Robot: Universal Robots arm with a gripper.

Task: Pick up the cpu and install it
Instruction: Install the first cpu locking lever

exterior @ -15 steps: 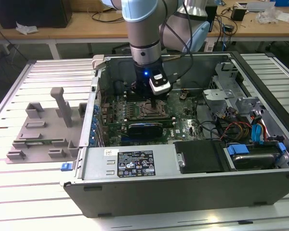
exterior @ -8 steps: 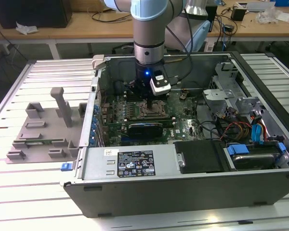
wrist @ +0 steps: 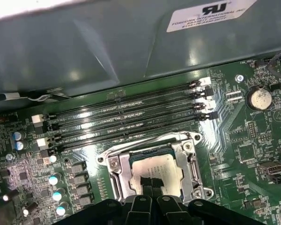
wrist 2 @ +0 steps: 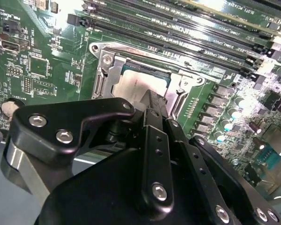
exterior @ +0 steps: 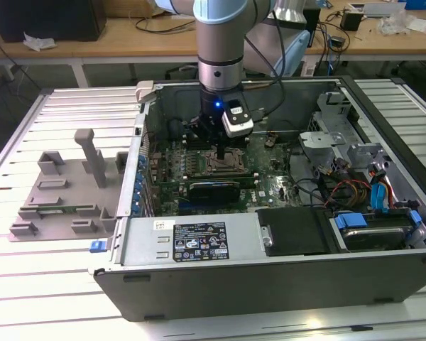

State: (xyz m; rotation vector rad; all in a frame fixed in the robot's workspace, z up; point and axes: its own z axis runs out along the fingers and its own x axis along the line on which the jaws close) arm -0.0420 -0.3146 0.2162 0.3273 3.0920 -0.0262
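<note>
cpu (wrist: 157, 171) in socket (wrist: 113, 165), gripper (exterior: 221, 151) above

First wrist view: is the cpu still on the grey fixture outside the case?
No, the cpu lies inside the socket frame on the motherboard.

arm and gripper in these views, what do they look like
The arm is silver-grey metal with pale blue joint caps; a blue light glows at its wrist, and black cables trail off it. A white-and-black camera module is mounted beside the wrist. The gripper is matte black, with linkage arms fastened by silver screws.
</note>
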